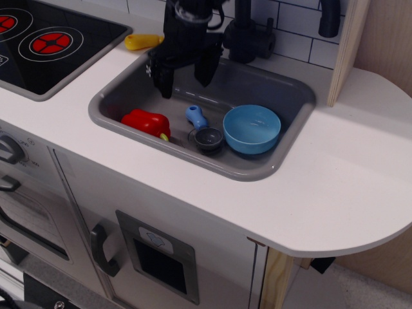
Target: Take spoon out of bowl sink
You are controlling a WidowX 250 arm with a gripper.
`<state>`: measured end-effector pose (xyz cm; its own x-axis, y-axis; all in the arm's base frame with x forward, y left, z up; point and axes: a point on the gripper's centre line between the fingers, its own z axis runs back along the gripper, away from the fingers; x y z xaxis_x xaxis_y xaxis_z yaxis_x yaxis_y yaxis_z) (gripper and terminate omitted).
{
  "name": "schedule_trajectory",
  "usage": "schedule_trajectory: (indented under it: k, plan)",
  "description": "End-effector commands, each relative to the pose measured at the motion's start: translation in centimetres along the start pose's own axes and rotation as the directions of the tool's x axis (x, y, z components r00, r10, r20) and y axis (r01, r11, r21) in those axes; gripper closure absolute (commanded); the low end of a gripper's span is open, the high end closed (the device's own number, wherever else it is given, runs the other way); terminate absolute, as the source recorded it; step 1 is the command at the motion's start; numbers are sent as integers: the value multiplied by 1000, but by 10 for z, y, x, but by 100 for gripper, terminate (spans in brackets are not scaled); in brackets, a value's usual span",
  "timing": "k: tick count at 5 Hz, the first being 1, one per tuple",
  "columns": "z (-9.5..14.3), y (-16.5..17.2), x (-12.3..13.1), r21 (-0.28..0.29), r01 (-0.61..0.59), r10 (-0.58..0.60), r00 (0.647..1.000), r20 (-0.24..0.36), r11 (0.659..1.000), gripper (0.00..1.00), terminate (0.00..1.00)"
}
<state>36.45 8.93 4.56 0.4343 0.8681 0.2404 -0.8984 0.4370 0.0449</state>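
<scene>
The gripper [185,80] hangs above the sink [291,96] with jaws wide and empty; the spoon [203,129] lies just beside the bowl [252,129], at its 9 o'clock.

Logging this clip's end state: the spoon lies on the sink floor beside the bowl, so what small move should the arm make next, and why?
Probably just lift clear and stop. The spoon lies on the sink floor beside the light-blue bowl, no longer in it, and the claw hangs open above, holding nothing. The red pepper needs no handling.
</scene>
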Motion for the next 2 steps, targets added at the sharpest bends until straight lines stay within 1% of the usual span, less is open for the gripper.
schedule_trajectory:
  k: [1, 2]
  plan:
    - [26, -7, 18, -70, -14, 17, 999, 49, 997, 0, 0]
    - [26, -7, 18, -70, -14, 17, 999, 49, 997, 0, 100]
